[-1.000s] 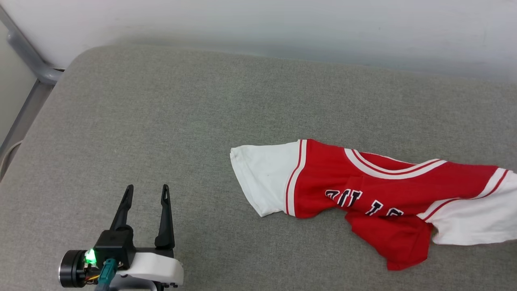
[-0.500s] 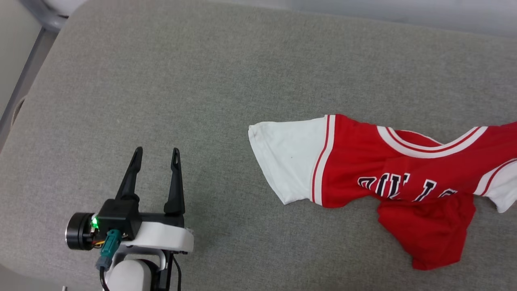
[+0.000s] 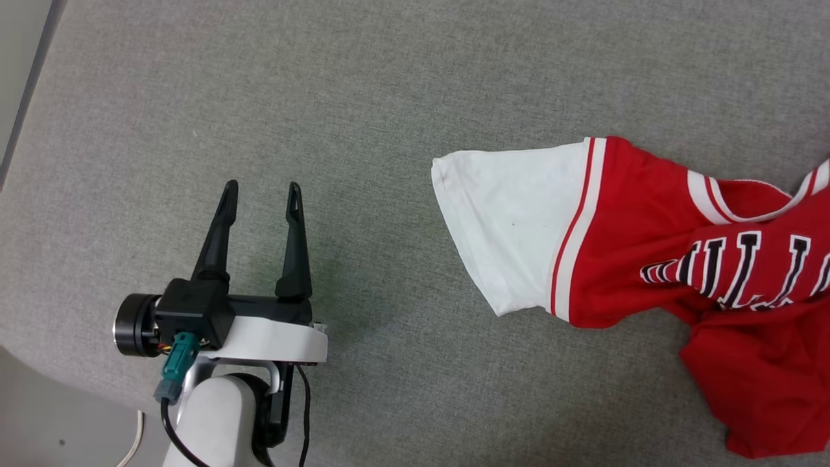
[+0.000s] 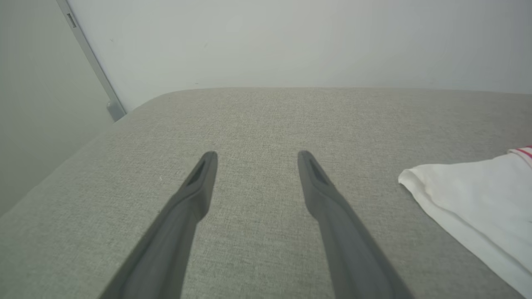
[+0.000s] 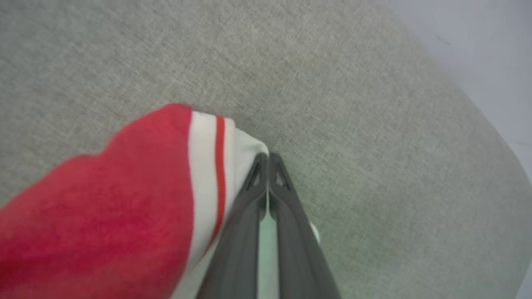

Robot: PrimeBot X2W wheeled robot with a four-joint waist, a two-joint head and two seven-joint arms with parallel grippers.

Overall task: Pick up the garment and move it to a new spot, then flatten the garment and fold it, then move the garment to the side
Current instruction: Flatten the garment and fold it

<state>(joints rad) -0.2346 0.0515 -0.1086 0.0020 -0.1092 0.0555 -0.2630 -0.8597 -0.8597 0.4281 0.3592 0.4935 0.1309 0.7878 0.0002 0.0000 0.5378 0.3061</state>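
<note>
On grey padded top [image 3: 389,97], right side: garment [image 3: 622,246] lies crumpled. Red body, black letters with white edges, white sleeve pointing left. Left gripper [image 3: 262,188] at near left over grey top, jaws wide open, nothing between them, well apart from sleeve. Right gripper [image 5: 268,157]: jaws closed tight, pinching white sleeve edge of garment, red stripe just beside fingers [image 5: 245,216].

Soft, even light, no glare. Left tool [image 3: 263,185] throws just a faint shadow, and the garment [image 5: 104,199] looks blurry in the right wrist view.
</note>
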